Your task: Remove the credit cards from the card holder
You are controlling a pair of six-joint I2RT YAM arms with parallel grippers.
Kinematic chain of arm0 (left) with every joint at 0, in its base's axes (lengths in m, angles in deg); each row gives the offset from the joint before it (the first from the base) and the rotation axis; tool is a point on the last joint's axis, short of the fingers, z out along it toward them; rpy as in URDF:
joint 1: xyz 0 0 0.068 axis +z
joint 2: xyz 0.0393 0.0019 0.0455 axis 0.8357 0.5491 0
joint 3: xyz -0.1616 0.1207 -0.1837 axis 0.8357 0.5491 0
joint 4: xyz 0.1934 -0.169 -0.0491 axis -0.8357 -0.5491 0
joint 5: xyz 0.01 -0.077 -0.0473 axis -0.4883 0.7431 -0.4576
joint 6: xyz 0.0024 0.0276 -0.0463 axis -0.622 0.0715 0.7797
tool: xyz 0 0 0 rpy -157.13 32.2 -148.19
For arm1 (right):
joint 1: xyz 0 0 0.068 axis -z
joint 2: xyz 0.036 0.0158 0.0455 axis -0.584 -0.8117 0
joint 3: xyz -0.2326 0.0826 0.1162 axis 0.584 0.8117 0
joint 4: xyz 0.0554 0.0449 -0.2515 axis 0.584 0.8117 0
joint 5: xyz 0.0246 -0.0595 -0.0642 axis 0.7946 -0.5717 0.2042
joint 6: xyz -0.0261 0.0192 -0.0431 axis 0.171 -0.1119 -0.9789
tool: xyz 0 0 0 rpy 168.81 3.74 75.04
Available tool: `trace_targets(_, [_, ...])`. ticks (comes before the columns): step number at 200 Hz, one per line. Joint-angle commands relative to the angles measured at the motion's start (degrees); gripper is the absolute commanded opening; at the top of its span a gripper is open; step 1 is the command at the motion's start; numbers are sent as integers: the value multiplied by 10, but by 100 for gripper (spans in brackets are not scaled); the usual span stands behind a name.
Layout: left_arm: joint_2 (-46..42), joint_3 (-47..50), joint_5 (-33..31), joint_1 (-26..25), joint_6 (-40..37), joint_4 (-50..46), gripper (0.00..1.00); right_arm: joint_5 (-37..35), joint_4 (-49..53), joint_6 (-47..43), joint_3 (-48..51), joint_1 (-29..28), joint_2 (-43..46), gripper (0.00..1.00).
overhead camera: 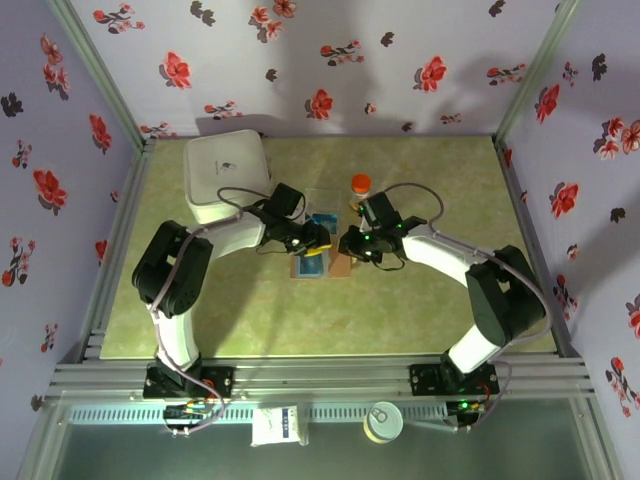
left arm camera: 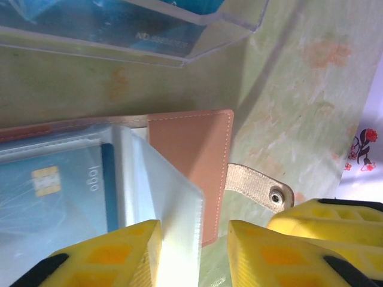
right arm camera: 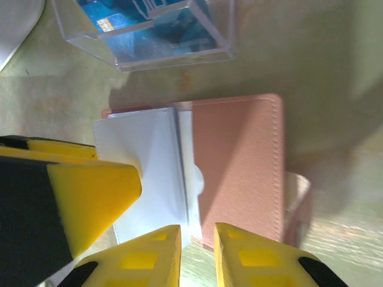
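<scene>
We find the card holder (overhead camera: 338,266) open mid-table at 6 o'clock of the clear box (overhead camera: 322,222), a credit card (left arm camera: 54,185) sleeved inside, with the left gripper (left arm camera: 194,251) narrowly parted around a sleeve leaf and the right gripper (right arm camera: 197,251) narrow at the holder's edge, grip undetermined, so extraction is under way and next calls for pinching that card free.

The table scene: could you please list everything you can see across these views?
card holder: one, brown, open at table centre
credit card: one visible, blue with gold chip, inside a holder sleeve
clear box: one, transparent, holding blue cards, just behind the holder
square container: one, white, far left
bottle: one, orange cap, right of the box
packet: one, white, near ledge
round object: one, pale, near ledge
table: one, yellow-green
left claw: one, yellow, open astride a clear sleeve
right claw: one, yellow, slightly open at the holder's edge
</scene>
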Motion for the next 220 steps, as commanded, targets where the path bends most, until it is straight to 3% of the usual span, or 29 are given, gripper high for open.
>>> trace_targets(1, [21, -28, -1, -12, 12, -16, 36, -18, 29, -18, 19, 13, 29, 23])
trace_targets(76, [51, -65, -6, -33, 18, -24, 40, -15, 35, -21, 44, 23, 62, 26])
trace_targets(220, [64, -88, -3, -22, -17, -58, 41, -12, 10, 10, 35, 16, 54, 26])
